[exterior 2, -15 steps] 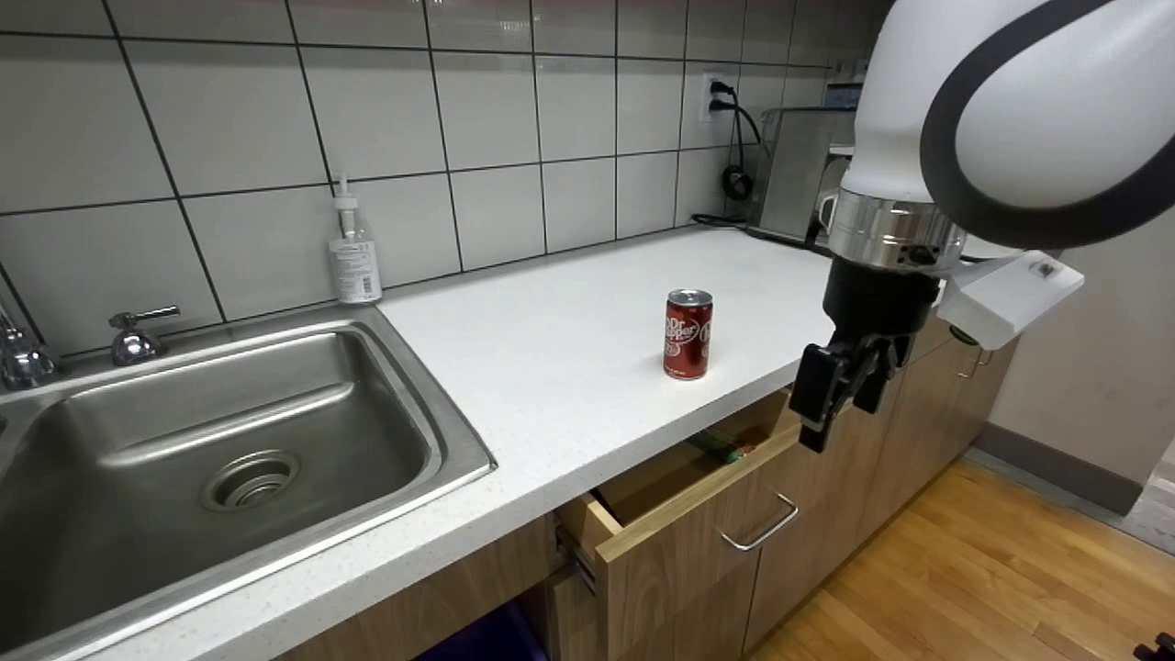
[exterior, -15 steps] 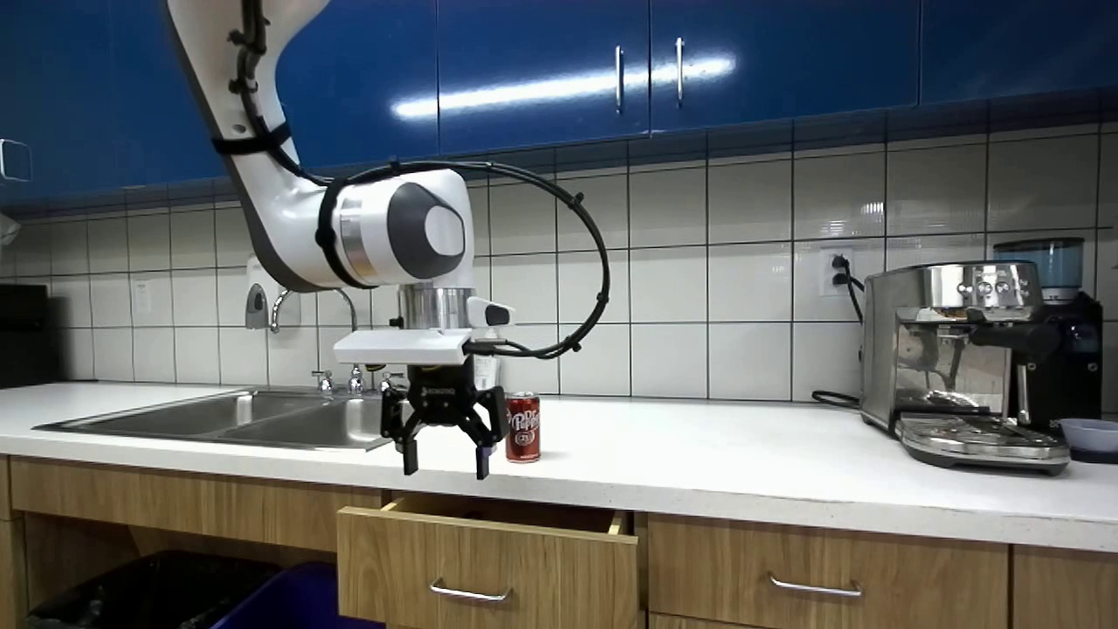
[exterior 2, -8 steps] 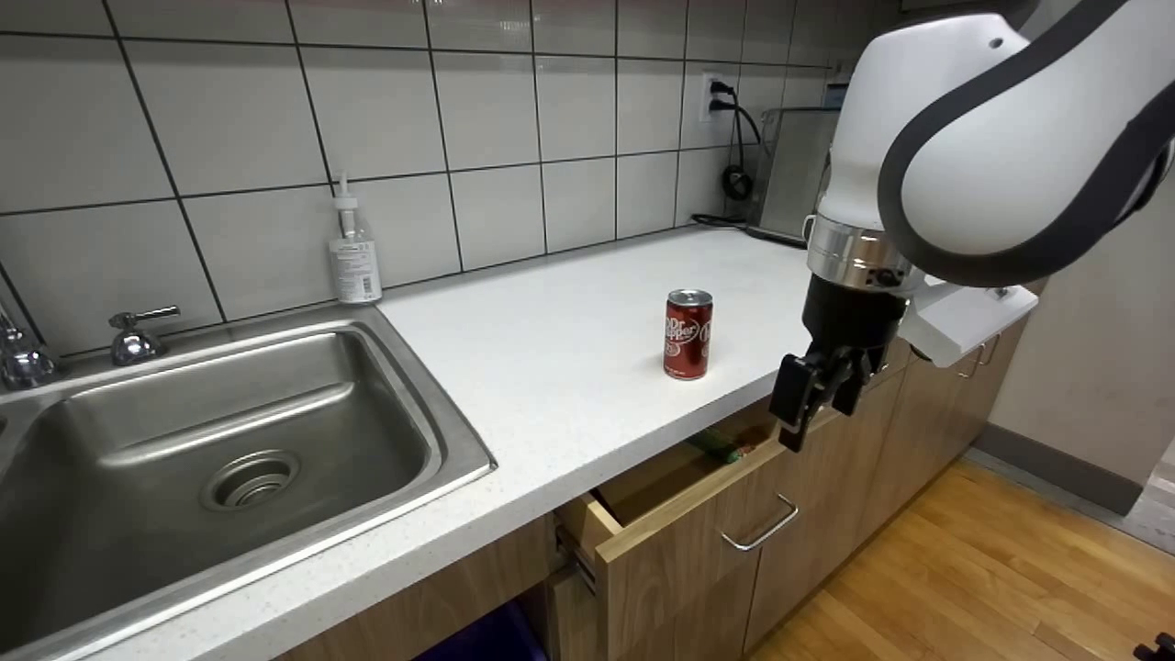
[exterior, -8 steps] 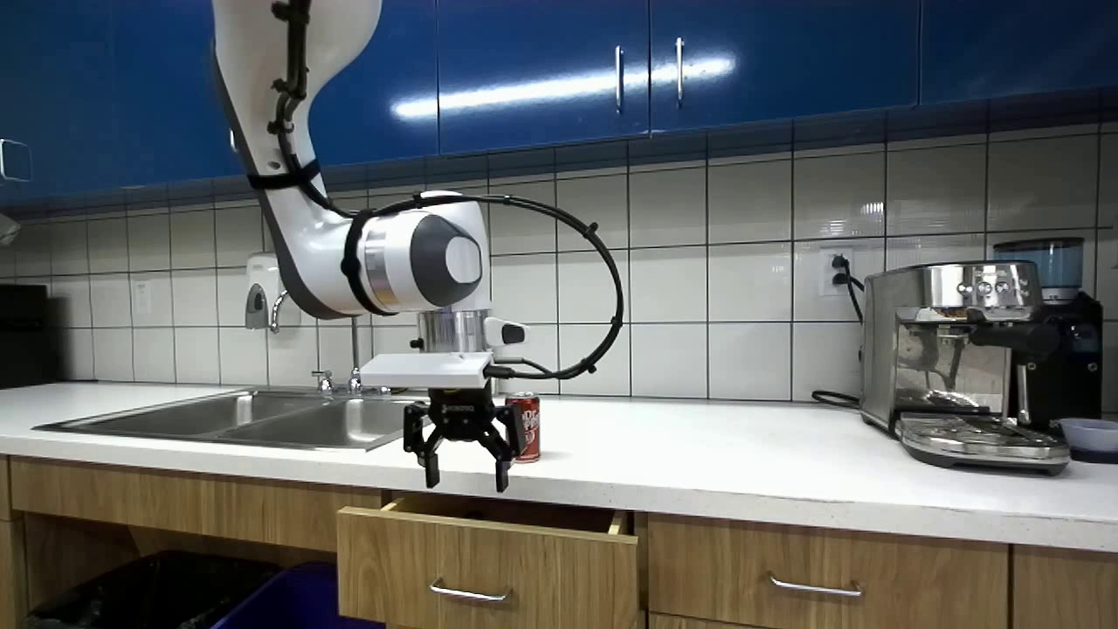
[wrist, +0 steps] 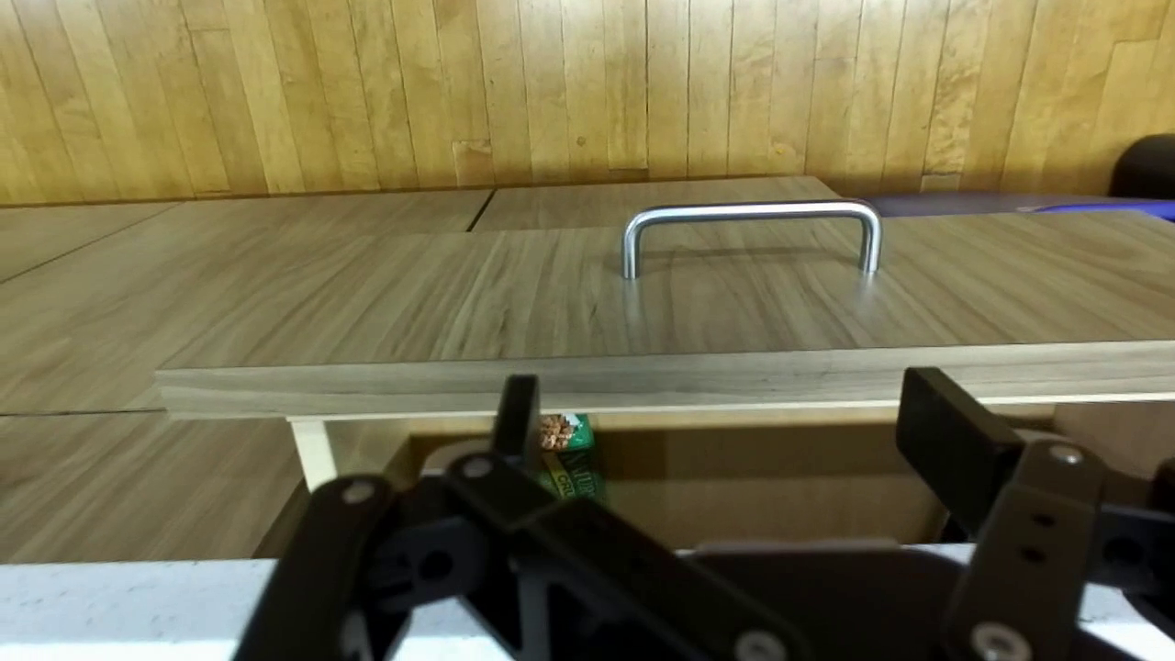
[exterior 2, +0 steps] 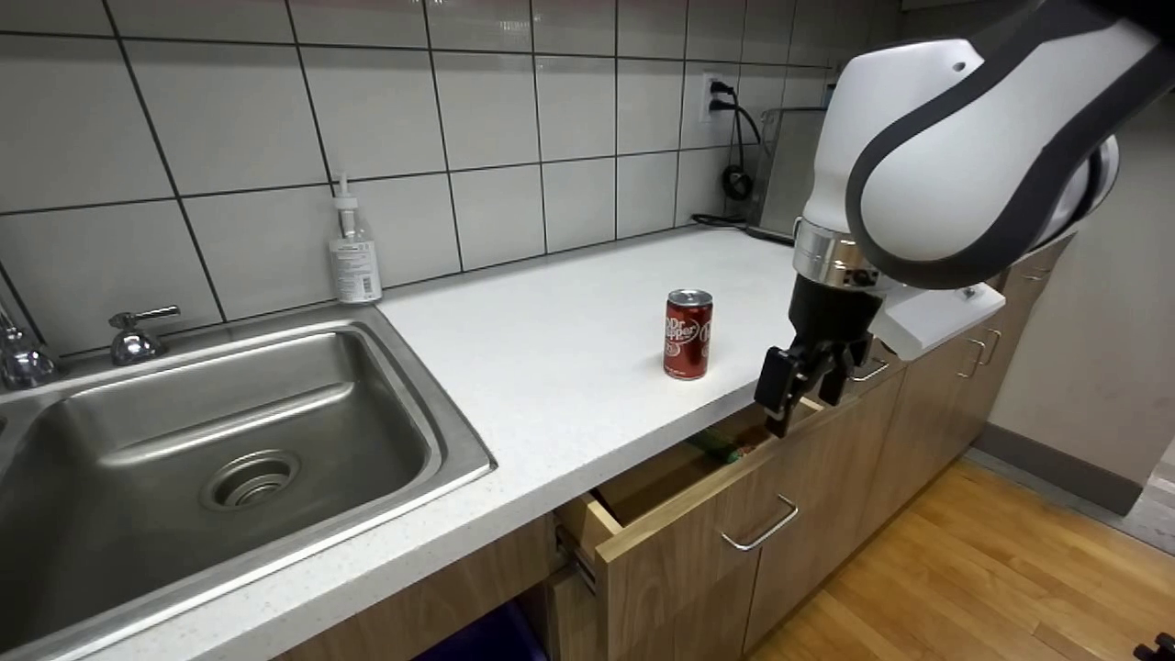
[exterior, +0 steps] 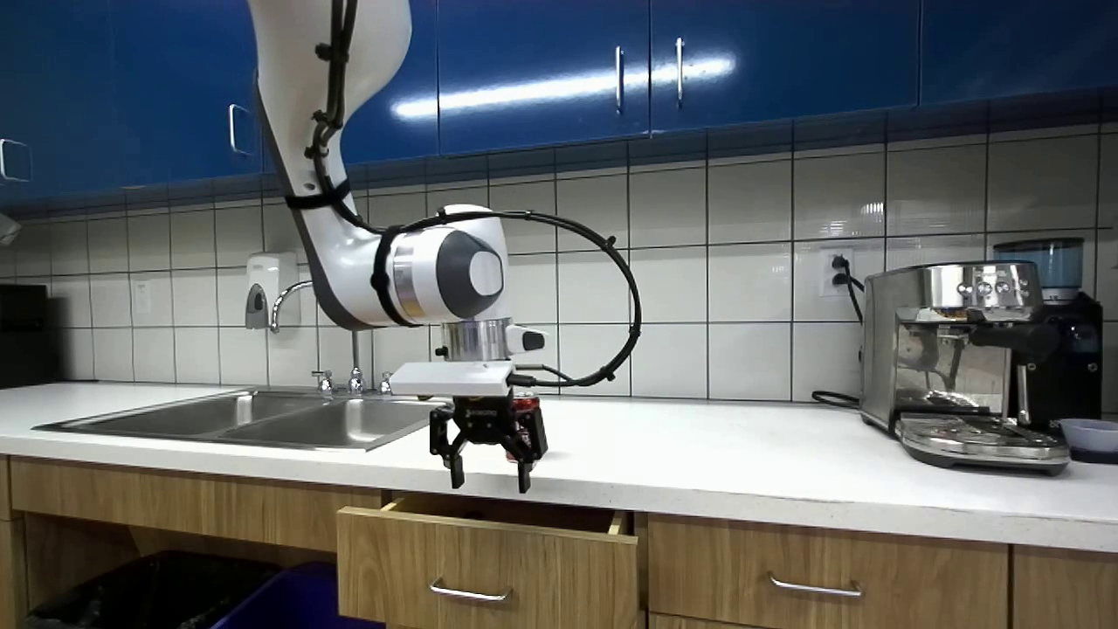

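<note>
Drawer (exterior: pixel 487 559) stands part-way out under counter (exterior: pixel 699 445), at 6 o'clock from gripper (exterior: pixel 490 479) in an ext. view. Prob. stiff and fairly weighty, but slides easily w/ a straight pull or push. Handle (wrist: pixel 753 212), 12 o'clock in wrist view: hard, smooth metal, maybe slippery; best hold approx mid-length. Gripper's empty, jaws wide apart. Green packet (wrist: pixel 574 468) inside, approx 8 o'clock, prob. light, crushable. Can (exterior 2: pixel 688 335) on counter, 10 o'clock in an ext. view.

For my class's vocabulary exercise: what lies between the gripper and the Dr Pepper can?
In an exterior view, only bare white countertop shows between the gripper and Dr Pepper can.
</note>
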Robot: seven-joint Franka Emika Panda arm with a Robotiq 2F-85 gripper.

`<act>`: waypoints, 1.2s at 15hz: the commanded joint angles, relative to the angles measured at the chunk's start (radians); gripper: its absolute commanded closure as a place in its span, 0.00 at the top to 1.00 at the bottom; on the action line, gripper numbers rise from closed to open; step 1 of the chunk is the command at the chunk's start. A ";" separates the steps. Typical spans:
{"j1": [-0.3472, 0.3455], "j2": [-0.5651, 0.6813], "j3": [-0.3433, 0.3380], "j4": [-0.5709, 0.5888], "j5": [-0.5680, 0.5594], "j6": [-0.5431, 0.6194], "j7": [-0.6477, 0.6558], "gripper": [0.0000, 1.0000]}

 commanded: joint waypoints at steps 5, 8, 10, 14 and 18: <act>-0.003 0.108 -0.012 0.088 -0.052 0.064 0.018 1.00; -0.006 0.145 -0.009 0.107 -0.038 0.096 0.009 1.00; -0.004 0.167 -0.014 0.119 -0.042 0.112 0.011 1.00; -0.001 0.215 -0.026 0.151 -0.045 0.136 0.014 1.00; -0.004 0.252 -0.025 0.177 -0.039 0.143 0.006 1.00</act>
